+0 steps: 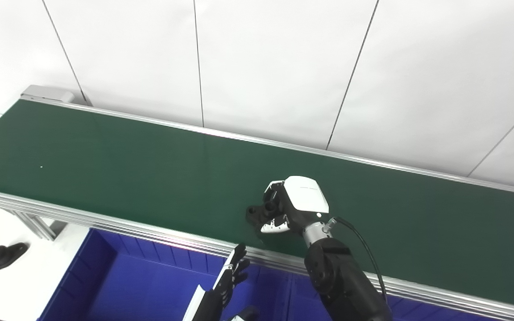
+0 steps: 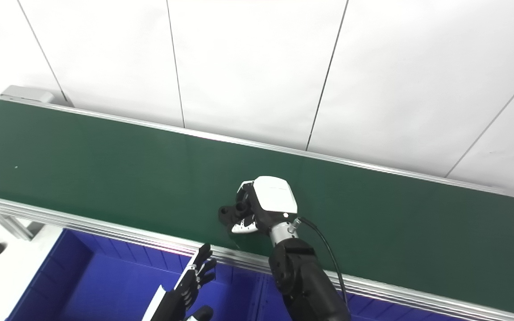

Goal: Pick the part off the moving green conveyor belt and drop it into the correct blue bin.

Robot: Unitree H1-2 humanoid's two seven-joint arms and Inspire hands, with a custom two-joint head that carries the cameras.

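Note:
A small black part (image 1: 257, 212) with a round boss lies on the green conveyor belt (image 1: 127, 169), near its front edge. My right hand (image 1: 290, 205) is on the belt with its fingers closed around the part (image 2: 229, 213); the part's right end is hidden under the hand. My left hand (image 1: 228, 278) is low at the picture's bottom, over the blue bin (image 1: 141, 285), with its fingers apart and holding nothing. It also shows in the right eye view (image 2: 190, 281).
A second blue bin (image 1: 422, 312) sits to the right, behind the right arm. A black part (image 1: 2, 256) lies on the white table at the left. The conveyor's metal rail (image 1: 105, 218) runs between belt and bins. A white wall stands behind.

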